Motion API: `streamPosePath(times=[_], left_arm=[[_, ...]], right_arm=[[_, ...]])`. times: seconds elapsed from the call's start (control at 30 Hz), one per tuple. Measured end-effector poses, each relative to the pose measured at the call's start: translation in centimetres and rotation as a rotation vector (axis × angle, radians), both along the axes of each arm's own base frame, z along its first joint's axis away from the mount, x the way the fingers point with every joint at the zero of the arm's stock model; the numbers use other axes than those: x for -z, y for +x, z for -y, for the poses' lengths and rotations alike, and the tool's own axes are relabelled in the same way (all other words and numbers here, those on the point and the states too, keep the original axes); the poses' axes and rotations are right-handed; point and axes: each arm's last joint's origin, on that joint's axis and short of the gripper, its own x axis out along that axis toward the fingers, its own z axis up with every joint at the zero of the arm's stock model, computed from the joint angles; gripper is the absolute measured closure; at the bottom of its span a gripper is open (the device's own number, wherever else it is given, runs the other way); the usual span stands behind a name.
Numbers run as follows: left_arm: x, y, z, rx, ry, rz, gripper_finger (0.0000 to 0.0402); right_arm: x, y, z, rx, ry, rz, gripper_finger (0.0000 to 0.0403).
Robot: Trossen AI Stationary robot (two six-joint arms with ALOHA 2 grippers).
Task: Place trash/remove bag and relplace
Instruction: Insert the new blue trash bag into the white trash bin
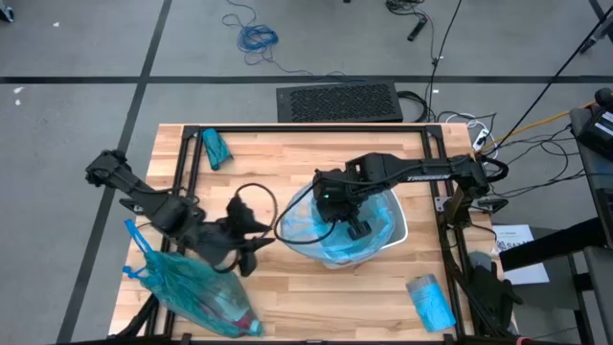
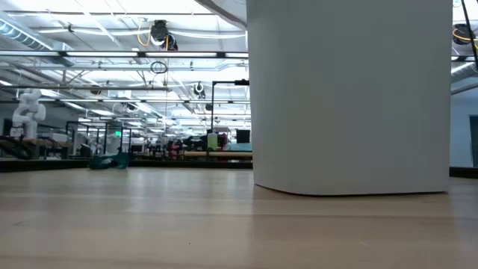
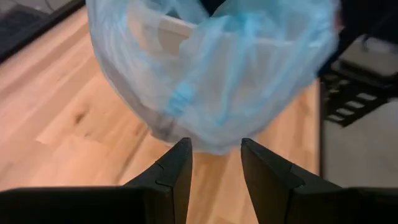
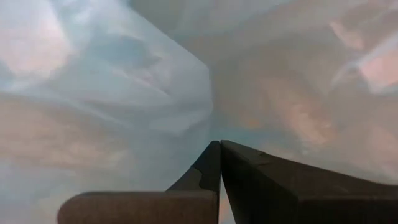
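Observation:
A white bin (image 1: 395, 228) stands right of the table's middle, lined with a pale blue bag (image 1: 316, 225) whose rim spills over its left side. My right gripper (image 1: 356, 228) is shut and reaches down inside that bag. My left gripper (image 3: 216, 152) stands open just left of the bin, its fingertips right at the bag's hanging bulge (image 3: 211, 124); I cannot tell whether they touch it. A full teal bag (image 1: 196, 292) lies on its side at the near left corner, and the trash inside shows only dimly through the film. My right gripper comes from above, slanting down into the bin, with its shut fingertips (image 4: 214, 155) against the bag's film (image 4: 186, 112), which surrounds them on all sides. Whether a layer of film is caught between the fingers, I cannot tell.
A folded teal bag (image 1: 215, 147) lies at the far left corner and a folded blue one (image 1: 429, 299) near the right front corner. A dark rail frame (image 1: 306, 127) runs along the table's edges. Bare wood lies between the bin and the near edge.

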Motion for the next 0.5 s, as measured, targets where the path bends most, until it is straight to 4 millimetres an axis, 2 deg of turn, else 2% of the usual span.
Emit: streamPosePath(times=[0.17, 0.3, 0.5], left_arm=[[-1.0, -2.3, 0.9, 0.014, -0.07, 0.041, 0.0267], [-1.1, -3.5, 1.4, 0.003, -0.091, 0.039, 0.0267], [-0.9, -4.6, 1.7, -0.034, -0.084, 0.027, 0.0267]], right_arm=[[0.0, 0.2, 0.3, 0.01, 0.006, 0.013, 0.0399], [-0.4, 0.2, 1.5, 0.078, 0.027, 0.038, 0.0399], [-4.3, -3.0, 2.6, 0.084, 0.157, 0.149, 0.0398]])
